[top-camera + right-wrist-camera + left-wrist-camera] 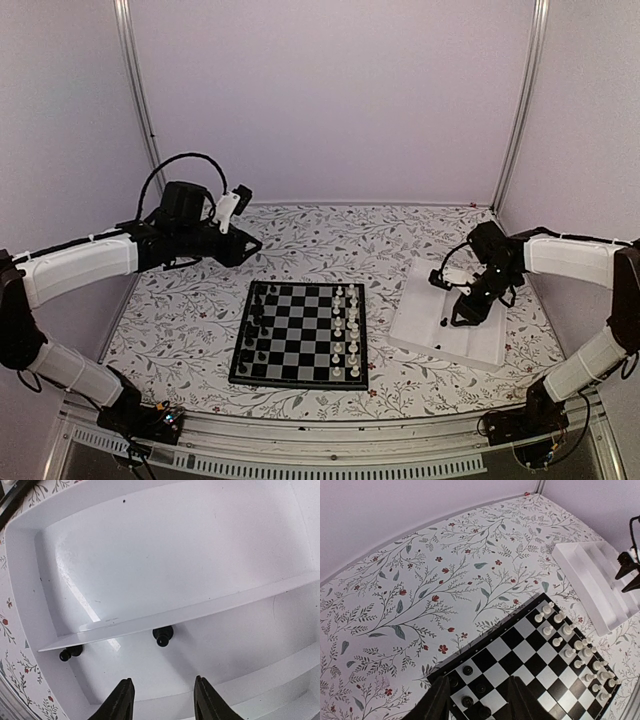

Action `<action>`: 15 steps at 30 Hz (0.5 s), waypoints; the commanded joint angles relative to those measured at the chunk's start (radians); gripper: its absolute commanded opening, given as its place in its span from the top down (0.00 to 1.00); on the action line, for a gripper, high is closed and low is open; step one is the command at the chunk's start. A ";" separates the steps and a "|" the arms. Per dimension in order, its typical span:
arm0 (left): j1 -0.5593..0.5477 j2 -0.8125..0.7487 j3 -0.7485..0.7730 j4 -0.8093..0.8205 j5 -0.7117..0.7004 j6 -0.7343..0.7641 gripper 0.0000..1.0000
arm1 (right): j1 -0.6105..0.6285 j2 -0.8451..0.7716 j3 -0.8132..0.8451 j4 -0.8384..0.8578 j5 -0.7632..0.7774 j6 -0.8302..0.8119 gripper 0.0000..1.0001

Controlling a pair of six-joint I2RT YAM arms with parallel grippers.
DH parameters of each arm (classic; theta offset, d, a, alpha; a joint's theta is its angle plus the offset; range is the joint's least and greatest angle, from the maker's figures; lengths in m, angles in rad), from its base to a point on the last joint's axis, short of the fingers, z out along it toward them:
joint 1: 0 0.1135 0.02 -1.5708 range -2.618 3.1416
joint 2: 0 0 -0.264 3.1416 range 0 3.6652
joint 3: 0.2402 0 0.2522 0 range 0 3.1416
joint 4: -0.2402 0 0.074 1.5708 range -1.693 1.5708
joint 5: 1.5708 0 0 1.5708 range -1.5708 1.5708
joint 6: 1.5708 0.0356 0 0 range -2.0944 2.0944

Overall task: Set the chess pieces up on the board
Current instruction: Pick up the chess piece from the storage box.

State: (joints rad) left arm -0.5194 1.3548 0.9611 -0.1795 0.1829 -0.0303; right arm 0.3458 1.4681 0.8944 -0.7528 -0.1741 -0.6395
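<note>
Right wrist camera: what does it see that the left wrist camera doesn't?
Only the right wrist view shows two black chess pieces lying inside the white tray, beside a divider. Only the left wrist view shows the board, with white pieces along one side and a few black pieces at the other. Both show the tray and the flowery table cover.

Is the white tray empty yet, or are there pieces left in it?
Not empty: the tray holds two black chess pieces, the second further left, both by its divider.
</note>
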 commanded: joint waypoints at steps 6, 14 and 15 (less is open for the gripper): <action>-0.028 0.026 0.037 -0.029 0.001 0.023 0.58 | -0.007 0.029 -0.021 0.107 -0.034 0.025 0.56; -0.034 0.043 0.042 -0.039 -0.003 0.029 0.58 | -0.006 0.131 0.024 0.128 -0.086 0.014 0.60; -0.035 0.044 0.042 -0.039 -0.003 0.029 0.58 | -0.006 0.137 0.027 0.130 -0.091 0.013 0.63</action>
State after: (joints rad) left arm -0.5388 1.3861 0.9764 -0.2039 0.1818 -0.0147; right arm 0.3439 1.5738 0.8894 -0.6514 -0.2237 -0.6247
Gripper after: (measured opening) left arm 0.422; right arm 0.402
